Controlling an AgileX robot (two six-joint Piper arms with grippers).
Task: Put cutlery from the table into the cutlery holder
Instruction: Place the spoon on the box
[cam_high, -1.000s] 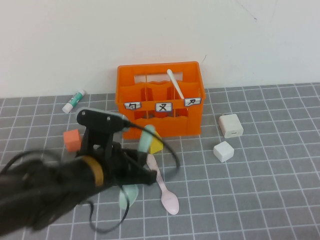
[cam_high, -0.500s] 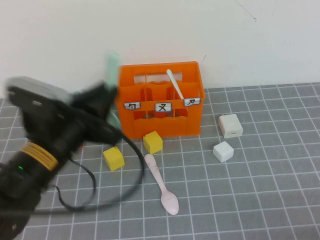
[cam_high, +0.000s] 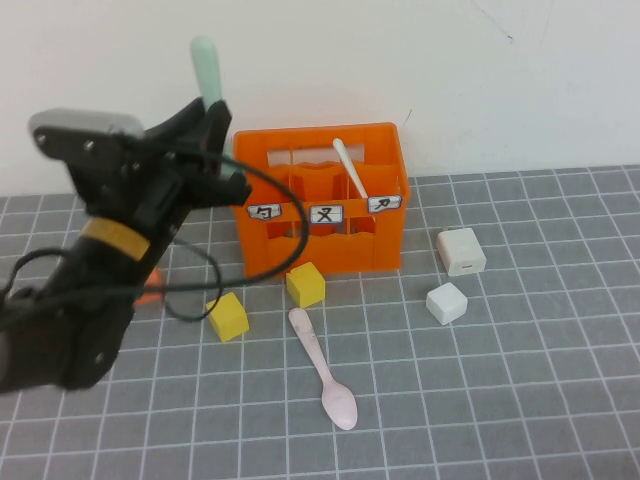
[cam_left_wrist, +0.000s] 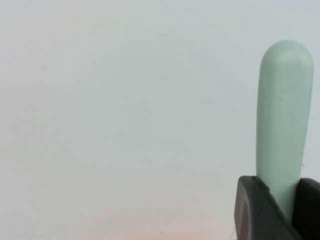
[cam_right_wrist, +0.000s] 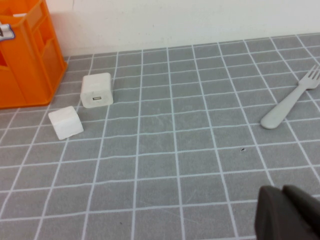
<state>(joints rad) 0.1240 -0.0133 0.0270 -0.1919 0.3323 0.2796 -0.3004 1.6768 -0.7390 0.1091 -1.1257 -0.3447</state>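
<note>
Left gripper (cam_high: 212, 125), raised just left of the orange cutlery holder (cam_high: 320, 205), was clamped on the mint-green spoon (cam_high: 207, 70); its bowl was hidden. White knife (cam_high: 350, 167) stood in the holder's right compartment. Pink spoon (cam_high: 322, 367) lay on the table (cam_high: 540, 380). Right gripper (cam_right_wrist: 289, 210), cropped well above the table, looked closed.

Grey tiled table (cam_high: 520, 400), orange cutlery holder (cam_high: 320, 205) upper centre, two yellow cubes (cam_high: 228, 316) before it, pink spoon (cam_high: 323, 367) lower centre, two white blocks (cam_high: 461, 251) right, grey fork (cam_right_wrist: 289, 100)
</note>
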